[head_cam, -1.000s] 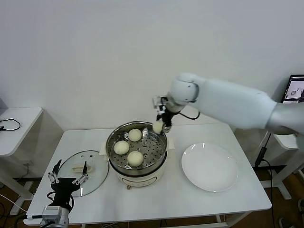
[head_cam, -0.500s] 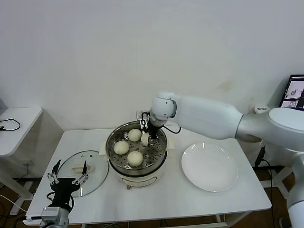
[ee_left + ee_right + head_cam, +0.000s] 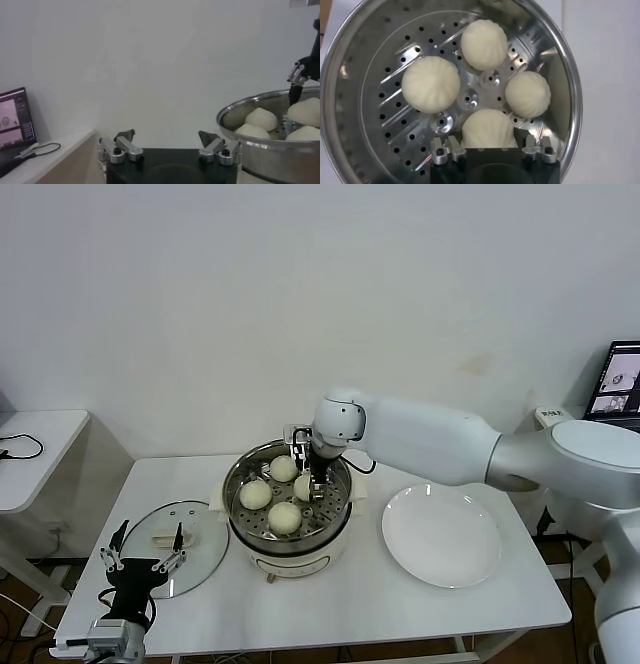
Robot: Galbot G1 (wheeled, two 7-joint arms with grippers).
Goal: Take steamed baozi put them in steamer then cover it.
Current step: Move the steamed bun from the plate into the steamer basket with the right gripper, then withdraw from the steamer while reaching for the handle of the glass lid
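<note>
Steamer [image 3: 350, 60] shiny perforated steel; baozi [image 3: 430, 83] matt, pleated; cover [image 3: 165, 569] clear glass.

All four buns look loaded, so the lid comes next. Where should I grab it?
Grip the cream handle at the centre of the glass lid, coming straight down. The lid lies flat on the table, handle up, just beyond the left hand.

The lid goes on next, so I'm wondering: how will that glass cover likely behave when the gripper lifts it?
The cover looks like clear glass with a metal rim, so probably heavy and breakable. It lies flat on the table; its raised cream handle seems the only grippable part. Held there, the wide disc may tilt.
</note>
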